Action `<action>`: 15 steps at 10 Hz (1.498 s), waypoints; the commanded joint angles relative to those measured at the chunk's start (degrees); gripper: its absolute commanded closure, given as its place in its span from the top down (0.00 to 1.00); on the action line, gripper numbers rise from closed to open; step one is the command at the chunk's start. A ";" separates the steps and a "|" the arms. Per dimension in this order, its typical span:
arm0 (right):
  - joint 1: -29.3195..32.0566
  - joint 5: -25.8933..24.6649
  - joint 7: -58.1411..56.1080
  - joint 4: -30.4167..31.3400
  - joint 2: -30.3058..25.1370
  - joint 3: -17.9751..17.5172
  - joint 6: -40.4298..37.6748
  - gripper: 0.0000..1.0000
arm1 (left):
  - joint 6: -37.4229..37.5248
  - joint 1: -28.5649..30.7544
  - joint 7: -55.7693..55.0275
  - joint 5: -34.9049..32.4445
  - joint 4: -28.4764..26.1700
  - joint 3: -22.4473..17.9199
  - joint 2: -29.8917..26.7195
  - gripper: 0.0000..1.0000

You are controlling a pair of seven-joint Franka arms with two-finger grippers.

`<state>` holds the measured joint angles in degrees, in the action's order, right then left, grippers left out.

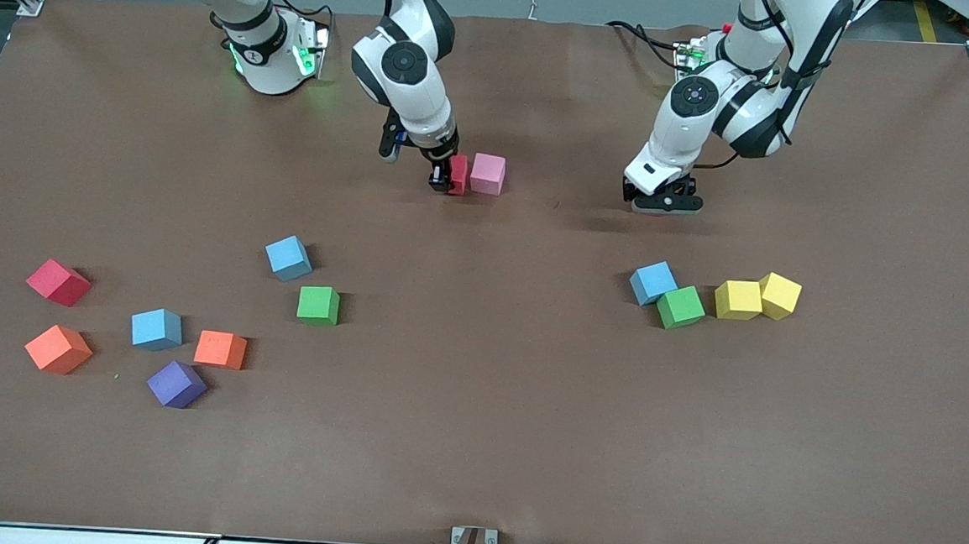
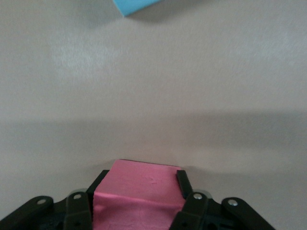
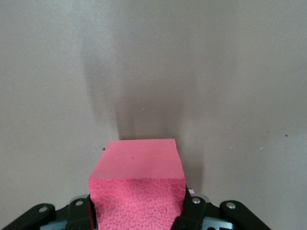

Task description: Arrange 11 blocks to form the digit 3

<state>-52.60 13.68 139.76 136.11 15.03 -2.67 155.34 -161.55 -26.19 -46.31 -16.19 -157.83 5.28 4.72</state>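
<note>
**While Both Grippers Clamp Red Blocks, the Rest Lie Scattered**

As I watch from across the table, both arms are down low on their own half of it. The right gripper is clenched on a red block, which sits just beside a pink block near the middle of the table. In the right wrist view the block fills the gap between the fingers.

The left gripper is down at the table toward the left arm's end. Its wrist view shows a second red block squeezed between the fingers. From the front that block is almost hidden under the hand.

Nearer to me than the left gripper lies a short row. A blue block touches a green block, and just beside those a yellow block touches a second yellow block.

Toward the right arm's end the loose ones are more spread out. A second blue block and a second green block lie near each other but apart. Closer to the table's end are a third red block and an orange block, the orange one nearer to me. Between those groups sit a third blue block and a second orange block. A purple block lies nearest to me of all.
</note>
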 commanded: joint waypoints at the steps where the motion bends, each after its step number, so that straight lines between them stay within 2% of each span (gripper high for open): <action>1: -1.45 1.26 1.65 0.83 0.43 0.30 1.20 0.02 | -0.26 1.32 -6.29 -0.07 2.07 0.43 -1.20 0.17; 4: -1.98 1.26 2.36 0.83 0.96 0.30 2.07 0.04 | 0.00 0.97 -20.08 0.01 5.94 1.83 -0.85 0.16; 6: -2.59 1.26 2.45 0.74 1.57 0.30 3.47 0.11 | 1.74 0.88 -31.68 0.10 10.41 3.84 0.63 0.16; 7: -3.29 1.26 2.53 0.74 1.84 0.30 3.74 0.13 | 5.24 0.79 -37.91 1.23 15.39 5.60 3.08 0.16; 8: -3.47 1.26 2.62 0.74 2.19 0.30 3.75 0.22 | 9.19 0.88 -42.50 2.29 20.40 7.70 5.80 0.15; 10: -3.47 1.26 2.71 0.65 2.54 0.30 3.75 0.24 | 11.78 0.79 -53.38 3.09 27.28 10.52 9.59 0.15; 11: -3.56 1.26 3.32 0.65 2.54 0.30 3.75 0.35 | 12.39 0.70 -60.23 3.09 31.40 11.06 11.43 0.15; 13: -4.53 1.26 6.56 0.56 3.16 0.38 5.06 0.35 | 18.60 0.62 -67.47 3.96 39.14 11.68 14.69 0.15; 14: -4.53 1.26 6.66 0.56 3.51 0.38 5.15 0.53 | 22.38 0.53 -69.59 5.10 41.78 11.77 15.40 0.15; 15: -4.62 1.26 6.84 0.30 3.95 0.38 5.07 1.00 | 23.98 0.18 -71.27 6.42 42.42 11.77 15.50 0.15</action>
<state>-56.05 13.71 144.76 136.11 18.28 -2.64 159.12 -140.65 -25.65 -115.07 -11.59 -118.21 16.73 18.96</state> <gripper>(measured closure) 0.410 0.401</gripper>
